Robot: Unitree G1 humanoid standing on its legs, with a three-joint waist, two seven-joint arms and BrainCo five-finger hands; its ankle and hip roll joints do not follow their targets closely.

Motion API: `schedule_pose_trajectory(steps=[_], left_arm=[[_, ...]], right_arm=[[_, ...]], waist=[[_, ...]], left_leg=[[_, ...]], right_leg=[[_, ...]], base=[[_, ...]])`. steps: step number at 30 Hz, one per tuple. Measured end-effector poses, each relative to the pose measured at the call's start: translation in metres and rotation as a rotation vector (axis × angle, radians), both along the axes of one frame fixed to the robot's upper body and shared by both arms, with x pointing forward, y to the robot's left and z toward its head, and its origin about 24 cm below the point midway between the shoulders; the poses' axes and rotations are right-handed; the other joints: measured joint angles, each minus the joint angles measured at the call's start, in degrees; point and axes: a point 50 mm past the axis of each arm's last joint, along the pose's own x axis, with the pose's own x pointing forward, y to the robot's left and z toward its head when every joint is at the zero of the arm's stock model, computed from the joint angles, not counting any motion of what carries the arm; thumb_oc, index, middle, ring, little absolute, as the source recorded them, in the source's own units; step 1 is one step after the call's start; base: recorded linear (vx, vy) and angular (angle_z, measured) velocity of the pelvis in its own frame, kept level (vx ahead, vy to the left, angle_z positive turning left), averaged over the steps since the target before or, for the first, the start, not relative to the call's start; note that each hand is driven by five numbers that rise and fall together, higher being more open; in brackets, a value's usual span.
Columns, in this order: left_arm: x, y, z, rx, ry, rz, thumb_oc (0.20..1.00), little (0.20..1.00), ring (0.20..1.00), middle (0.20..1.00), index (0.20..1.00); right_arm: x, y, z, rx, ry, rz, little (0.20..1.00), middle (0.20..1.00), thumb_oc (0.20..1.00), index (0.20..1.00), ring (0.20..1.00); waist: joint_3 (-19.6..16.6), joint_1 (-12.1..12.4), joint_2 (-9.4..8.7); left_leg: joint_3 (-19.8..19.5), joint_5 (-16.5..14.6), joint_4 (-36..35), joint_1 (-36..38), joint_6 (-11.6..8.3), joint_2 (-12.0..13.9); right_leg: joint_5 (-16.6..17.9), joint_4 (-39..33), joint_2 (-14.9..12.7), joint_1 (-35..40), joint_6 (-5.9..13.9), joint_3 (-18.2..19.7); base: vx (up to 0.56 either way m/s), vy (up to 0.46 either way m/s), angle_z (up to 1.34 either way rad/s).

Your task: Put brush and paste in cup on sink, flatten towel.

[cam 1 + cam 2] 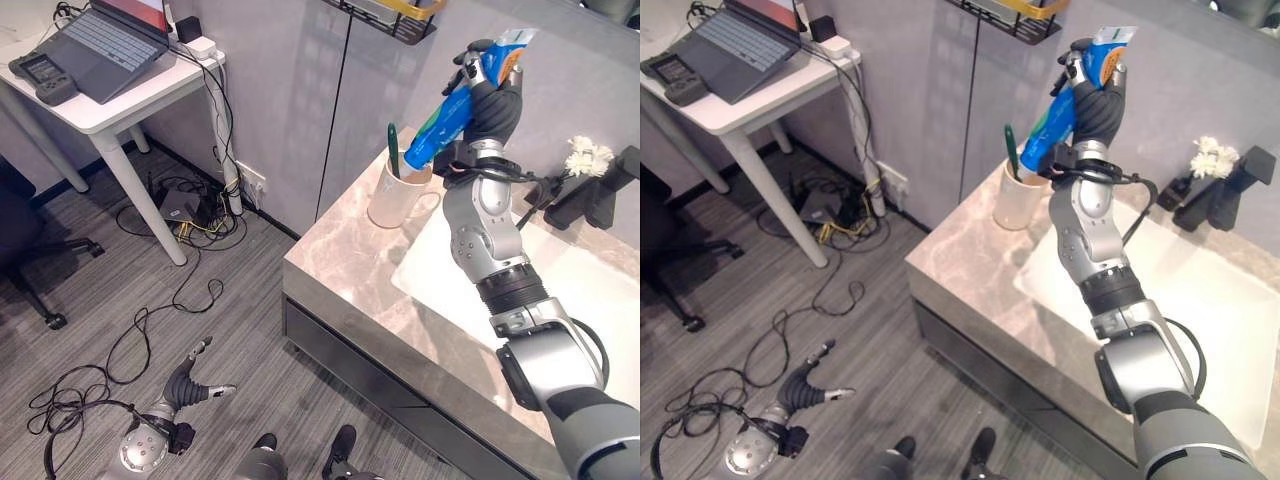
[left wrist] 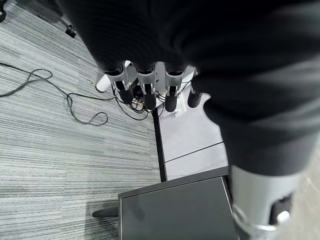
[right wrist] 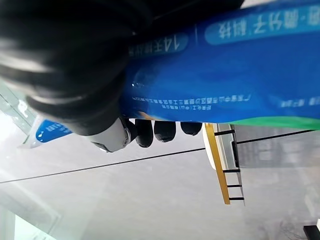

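My right hand (image 1: pixel 494 98) is raised above the marble counter (image 1: pixel 345 265), shut on a blue and green toothpaste tube (image 1: pixel 446 115). The tube slants down with its cap end just above the rim of the cream cup (image 1: pixel 398 192). A dark green toothbrush (image 1: pixel 393 150) stands upright in that cup. In the right wrist view the tube (image 3: pixel 225 80) lies across the palm with my fingertips (image 3: pixel 165 131) curled round it. My left hand (image 1: pixel 190 385) hangs low over the floor with its fingers straight.
A white sink basin (image 1: pixel 590 300) lies right of the cup, with a black tap (image 1: pixel 595 195) and a white flower (image 1: pixel 588 155) behind it. A wire shelf (image 1: pixel 395 20) hangs on the wall above. A white desk (image 1: pixel 110 100) with a laptop (image 1: pixel 105 45) stands at left over tangled cables (image 1: pixel 190 215).
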Motion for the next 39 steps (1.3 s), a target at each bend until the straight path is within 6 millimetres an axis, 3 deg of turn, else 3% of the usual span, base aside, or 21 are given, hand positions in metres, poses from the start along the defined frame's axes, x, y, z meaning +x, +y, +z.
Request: schedule_pose_trajectory(steps=[13,18,39], left_arm=[[-0.007,0.001,-0.003,0.002,0.021,0.006,1.000,1.000,1.000,1.000,1.000],[-0.007,0.003,-0.004,0.011,0.027,0.008,1.000,1.000,1.000,1.000,1.000],[-0.003,0.001,-0.003,0.035,0.025,-0.024,1.000,1.000,1.000,1.000,1.000]], right_arm=[[0.000,0.006,-0.003,-0.056,0.000,-0.013,0.200,0.200,0.200,0.200,0.200],[0.004,0.014,-0.012,-0.122,0.036,-0.048,0.200,0.200,0.200,0.200,0.200],[0.008,0.009,-0.020,-0.184,0.078,-0.123,0.200,0.200,0.200,0.200,0.200]], waist=[[-1.0,0.0,-1.51],[-1.4,0.4,-2.41],[-0.2,1.0,-1.99]], left_leg=[[1.1,0.0,-0.2,0.1,0.00,0.0],[0.8,0.0,0.1,-1.6,0.03,0.0],[-0.5,0.0,0.1,-2.9,0.03,0.0]], right_leg=[[0.2,0.0,0.1,-0.3,-0.03,1.0],[0.3,0.0,0.1,-1.8,-0.01,0.7],[0.0,0.0,0.0,-2.6,0.27,-0.4]], base=[[0.00,-0.001,-0.04],[0.00,-0.002,0.03],[0.00,-0.001,0.03]])
